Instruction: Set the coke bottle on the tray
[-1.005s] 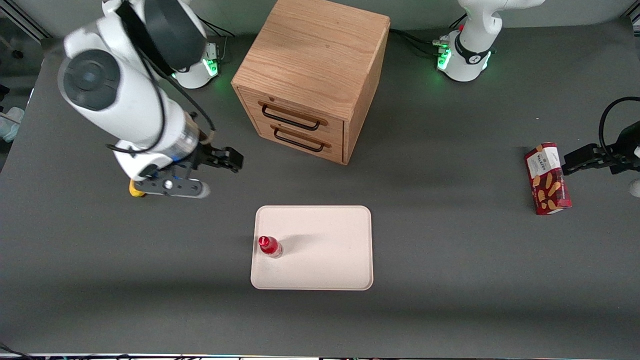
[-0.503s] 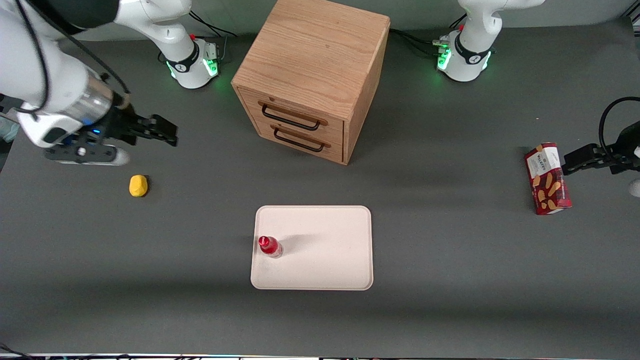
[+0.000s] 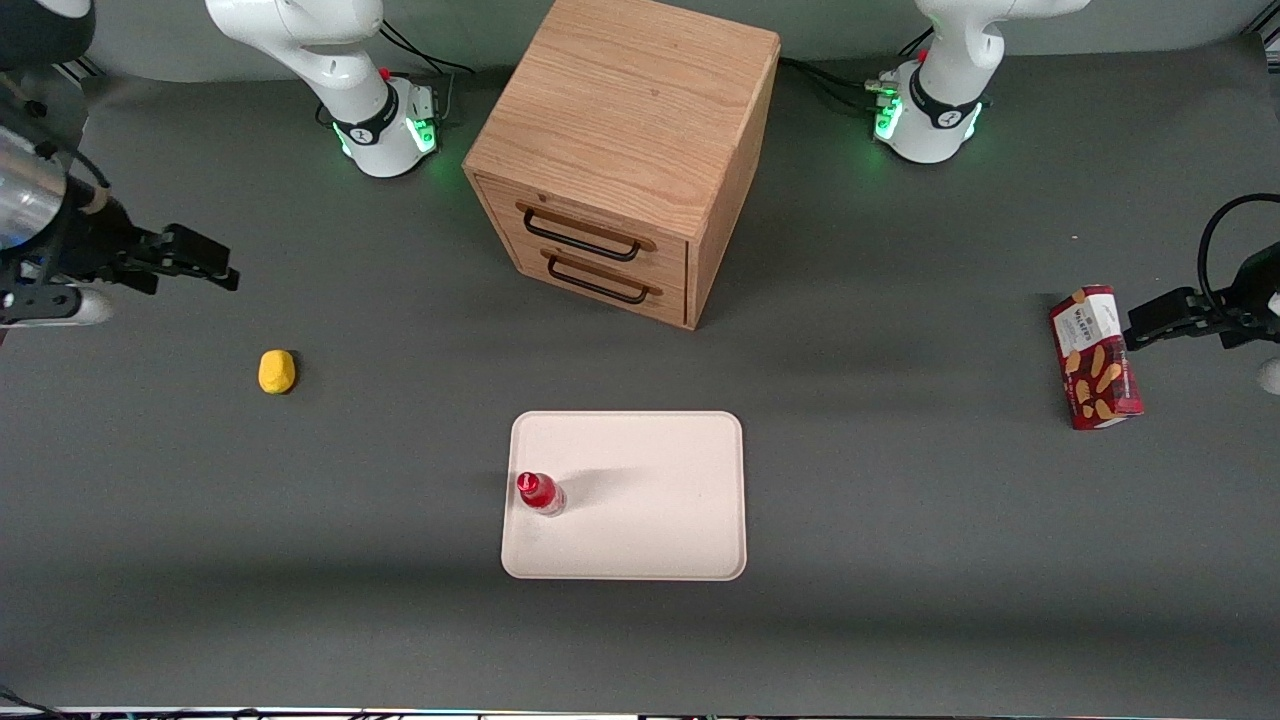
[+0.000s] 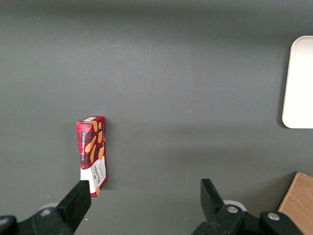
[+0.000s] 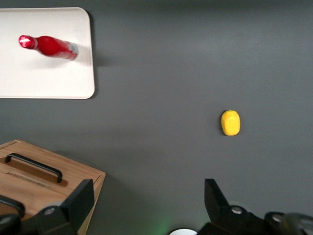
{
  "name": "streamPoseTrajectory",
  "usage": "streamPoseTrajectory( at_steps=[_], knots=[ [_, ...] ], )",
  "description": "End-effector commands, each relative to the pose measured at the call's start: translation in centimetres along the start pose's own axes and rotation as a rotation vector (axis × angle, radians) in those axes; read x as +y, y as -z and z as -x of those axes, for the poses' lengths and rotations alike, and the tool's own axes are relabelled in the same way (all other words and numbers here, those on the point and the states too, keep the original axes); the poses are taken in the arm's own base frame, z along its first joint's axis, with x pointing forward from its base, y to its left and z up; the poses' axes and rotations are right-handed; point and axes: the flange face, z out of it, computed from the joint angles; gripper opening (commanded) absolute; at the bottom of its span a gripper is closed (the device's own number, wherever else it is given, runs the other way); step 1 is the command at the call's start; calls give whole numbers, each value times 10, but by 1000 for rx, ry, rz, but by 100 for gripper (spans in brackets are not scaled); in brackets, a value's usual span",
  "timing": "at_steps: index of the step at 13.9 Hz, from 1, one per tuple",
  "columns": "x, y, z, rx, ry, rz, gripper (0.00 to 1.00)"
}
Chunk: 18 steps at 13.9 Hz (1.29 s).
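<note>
The coke bottle (image 3: 540,493) stands upright on the pale tray (image 3: 650,500), near the tray's edge toward the working arm's end; it also shows as a red bottle (image 5: 49,46) on the tray (image 5: 44,78) in the right wrist view. My gripper (image 3: 205,262) hangs high over the table at the working arm's end, far from the tray. It is open, and nothing sits between its black fingers (image 5: 80,198).
A yellow lump (image 3: 276,371) lies on the table near my gripper, also seen as the yellow lump (image 5: 230,122). The wooden drawer cabinet (image 3: 625,150) stands farther from the front camera than the tray. A red biscuit box (image 3: 1095,357) lies toward the parked arm's end.
My gripper has swung away from the tray toward the working arm's end of the table and risen, uncovering the yellow lump. The bottle stays put on the tray.
</note>
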Motion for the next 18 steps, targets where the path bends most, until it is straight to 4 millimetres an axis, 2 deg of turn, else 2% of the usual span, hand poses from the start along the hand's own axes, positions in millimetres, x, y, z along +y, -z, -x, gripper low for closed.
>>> streamPoseTrajectory(
  at_steps=[1, 3, 5, 10, 12, 14, 18],
  knots=[
    [30, 2, 0, 23, 23, 3, 100],
    [44, 2, -6, 44, 52, 4, 100],
    [47, -1, -12, 51, 58, 4, 100],
    [42, 12, -15, 72, -1, 15, 100],
    [39, 10, -15, 67, -12, 14, 100],
    [26, 8, -15, 61, 15, 18, 100],
    [25, 0, -21, 58, 19, 24, 100]
  ],
)
